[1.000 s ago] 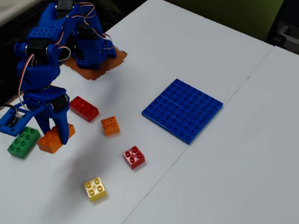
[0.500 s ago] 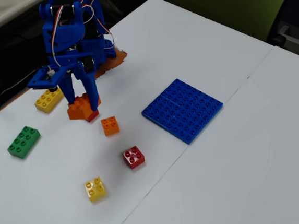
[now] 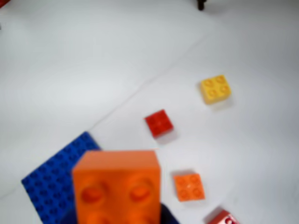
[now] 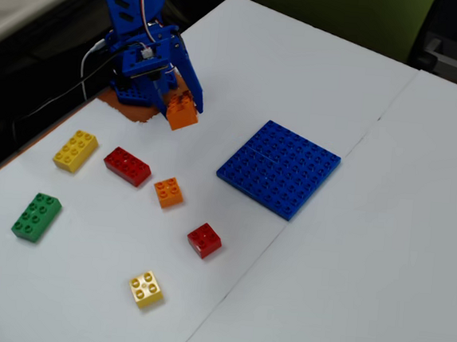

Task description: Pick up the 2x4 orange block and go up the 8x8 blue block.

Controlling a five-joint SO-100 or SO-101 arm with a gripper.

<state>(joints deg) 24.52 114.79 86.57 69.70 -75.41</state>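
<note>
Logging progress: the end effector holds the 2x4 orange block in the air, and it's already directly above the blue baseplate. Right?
Not quite. The end effector does hold the 2x4 orange block in the air, but the fixed view shows it near the arm's base, left of the 8x8 blue block, not above it.

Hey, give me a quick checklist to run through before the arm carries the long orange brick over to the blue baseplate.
1. Oblong orange plastic brick held in the jaws of the gripper, clear of the table: ok.
2. Grip square and firm: cannot tell; the wrist view is blurred and the brick looks tilted in the fixed view.
3. Large flat blue studded baseplate bare, nothing on it: ok.
4. Path from brick to baseplate free of loose bricks: ok; the small square orange brick and long red brick lie nearer the camera in the fixed view.
5. Brick over the baseplate: not ok; the white table lies between.
</note>
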